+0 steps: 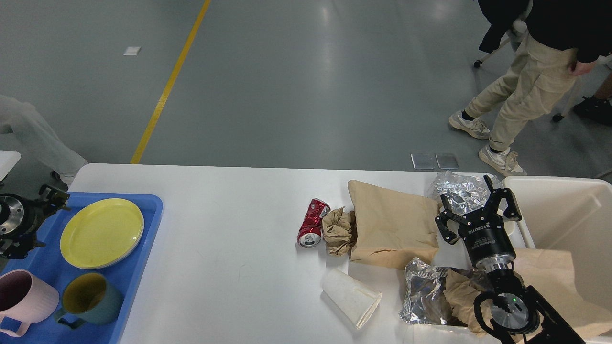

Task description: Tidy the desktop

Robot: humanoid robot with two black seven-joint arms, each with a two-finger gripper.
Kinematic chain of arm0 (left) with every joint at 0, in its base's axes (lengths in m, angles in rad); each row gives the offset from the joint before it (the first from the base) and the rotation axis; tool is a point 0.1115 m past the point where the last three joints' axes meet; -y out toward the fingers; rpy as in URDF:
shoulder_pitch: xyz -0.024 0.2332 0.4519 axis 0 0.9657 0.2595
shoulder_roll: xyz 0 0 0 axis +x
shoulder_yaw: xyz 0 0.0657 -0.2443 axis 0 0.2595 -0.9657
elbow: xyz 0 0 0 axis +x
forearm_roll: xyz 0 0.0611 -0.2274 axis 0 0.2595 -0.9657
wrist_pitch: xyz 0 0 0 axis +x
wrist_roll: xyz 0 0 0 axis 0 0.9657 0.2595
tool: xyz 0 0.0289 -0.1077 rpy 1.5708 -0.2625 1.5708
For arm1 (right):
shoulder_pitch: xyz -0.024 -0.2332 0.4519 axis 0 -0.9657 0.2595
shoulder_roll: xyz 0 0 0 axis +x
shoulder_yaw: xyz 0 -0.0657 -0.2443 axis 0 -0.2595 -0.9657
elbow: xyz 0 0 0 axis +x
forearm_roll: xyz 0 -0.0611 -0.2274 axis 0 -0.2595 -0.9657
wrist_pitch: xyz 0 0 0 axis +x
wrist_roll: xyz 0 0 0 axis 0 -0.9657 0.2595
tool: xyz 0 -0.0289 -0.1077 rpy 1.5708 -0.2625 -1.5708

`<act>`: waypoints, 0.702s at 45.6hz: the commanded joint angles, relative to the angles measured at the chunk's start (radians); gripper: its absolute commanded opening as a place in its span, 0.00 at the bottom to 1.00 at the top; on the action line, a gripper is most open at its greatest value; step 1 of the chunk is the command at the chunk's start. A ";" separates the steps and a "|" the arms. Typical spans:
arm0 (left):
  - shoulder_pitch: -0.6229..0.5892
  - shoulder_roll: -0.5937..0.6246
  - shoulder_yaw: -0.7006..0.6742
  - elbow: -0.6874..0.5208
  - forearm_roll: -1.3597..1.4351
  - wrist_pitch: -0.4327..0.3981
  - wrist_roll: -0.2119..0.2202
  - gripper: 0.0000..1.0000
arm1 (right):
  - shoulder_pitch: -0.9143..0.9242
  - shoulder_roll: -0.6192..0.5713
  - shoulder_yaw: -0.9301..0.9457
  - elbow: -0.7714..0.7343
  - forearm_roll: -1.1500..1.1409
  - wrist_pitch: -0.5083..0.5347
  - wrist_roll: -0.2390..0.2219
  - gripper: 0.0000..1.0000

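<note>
The white desktop (pixel 229 200) carries litter on its right half: a crushed red can (pixel 313 222), a crumpled brown paper wad (pixel 338 231), a flat brown paper bag (pixel 389 224), two crumpled foil pieces (pixel 459 188) (pixel 425 291) and a white paper cup (pixel 351 296) on its side. My right gripper (pixel 475 208) is open and empty, hovering between the bag and the far foil. My left gripper (pixel 53 198) is at the left edge, over the blue tray's far corner, open, apart from the yellow plate (pixel 102 232).
The blue tray (pixel 136 272) holds the yellow plate stacked on a pale plate, a pink mug (pixel 24 296) and a teal mug (pixel 88 298). A cream bin (pixel 564 215) stands at the right with brown paper over its near rim. A person (pixel 535 81) walks behind the table.
</note>
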 commanded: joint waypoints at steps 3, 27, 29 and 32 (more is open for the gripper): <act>0.078 0.013 -0.220 0.020 0.003 0.011 -0.004 0.96 | -0.001 0.000 0.000 0.000 0.000 0.000 0.000 1.00; 0.491 -0.257 -1.627 0.063 0.015 -0.026 -0.265 0.96 | 0.001 0.000 0.000 0.000 0.000 0.000 0.000 1.00; 0.527 -0.295 -1.641 0.060 0.017 -0.045 -0.341 0.96 | -0.001 0.000 0.000 0.000 0.000 0.000 0.000 1.00; 0.601 -0.347 -1.661 0.051 0.018 -0.081 -0.414 0.96 | -0.001 0.000 0.000 0.000 0.000 0.000 0.000 1.00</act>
